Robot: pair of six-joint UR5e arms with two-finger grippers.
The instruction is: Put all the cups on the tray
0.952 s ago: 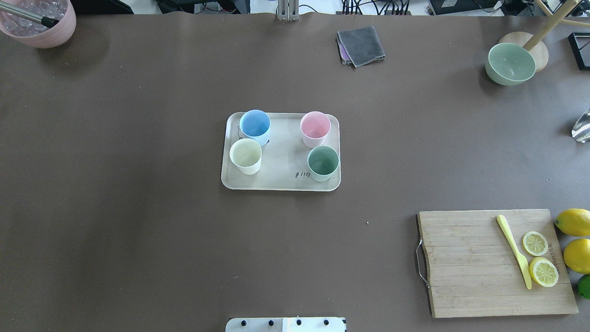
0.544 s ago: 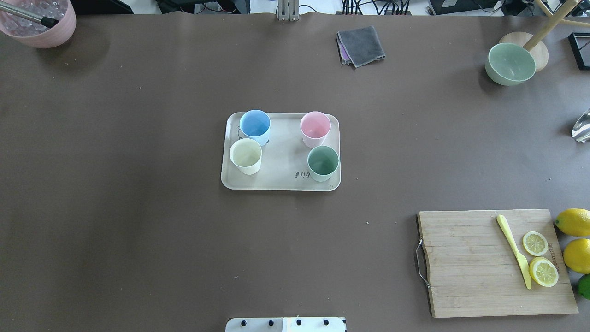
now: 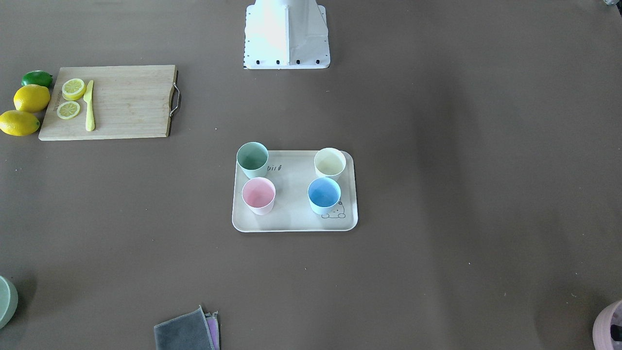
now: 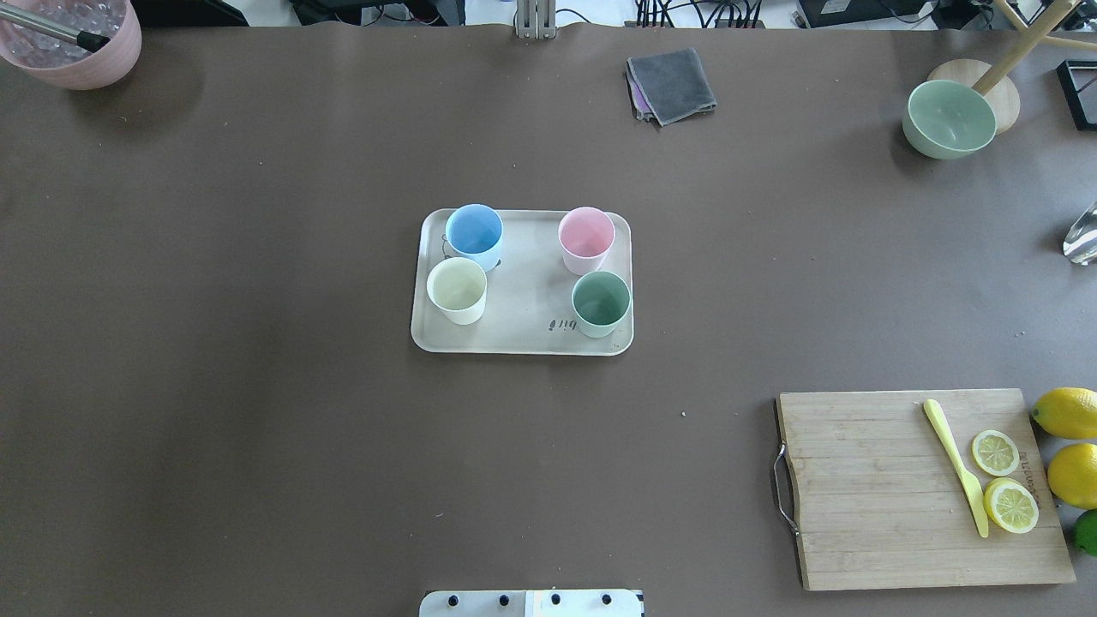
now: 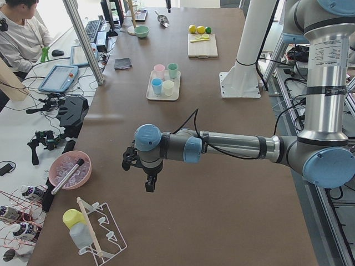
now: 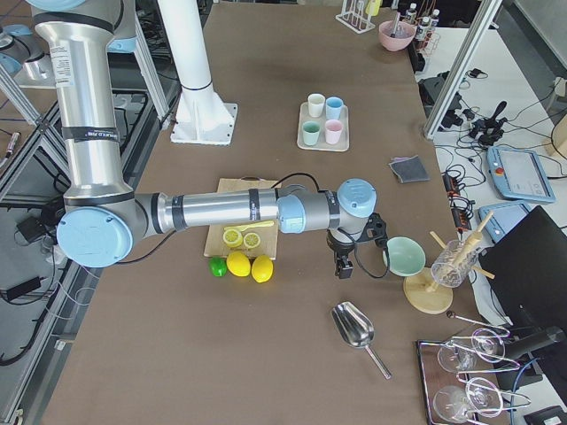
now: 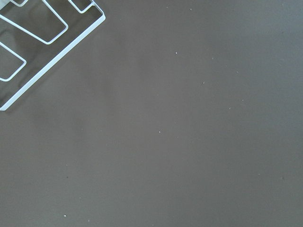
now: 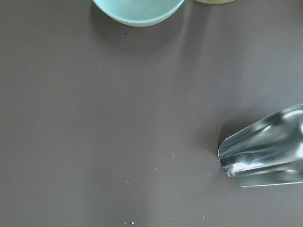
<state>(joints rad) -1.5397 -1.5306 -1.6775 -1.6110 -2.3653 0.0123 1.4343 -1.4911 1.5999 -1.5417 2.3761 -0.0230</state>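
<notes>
Cream-beige and flat, the tray [image 4: 523, 336] lies at the middle of the brown table [image 4: 257, 403] with all four cups standing upright on it, mouths up. In the overhead view the light blue cup [image 4: 474, 231] and the pale pink cup [image 4: 586, 236] take the far corners. The cream white cup [image 4: 457, 289] and the mint green cup [image 4: 601, 302] stand just beside them on the robot's side (the green one hides part of the script printed on the tray).

Both arms are well apart from the tray. The left gripper [image 5: 148, 185] hangs over bare table near a white wire rack [image 7: 52, 60] at the table's left end. The right gripper [image 6: 344, 267] hangs at the right end, between a green bowl [image 4: 949, 117] and a metal scoop [image 8: 265, 147]. Whether either gripper's jaws are spread or closed, I cannot tell.

A bamboo cutting board [image 4: 874, 506] carries lemon slices [image 4: 995, 452] and a yellow knife [image 4: 956, 467].
</notes>
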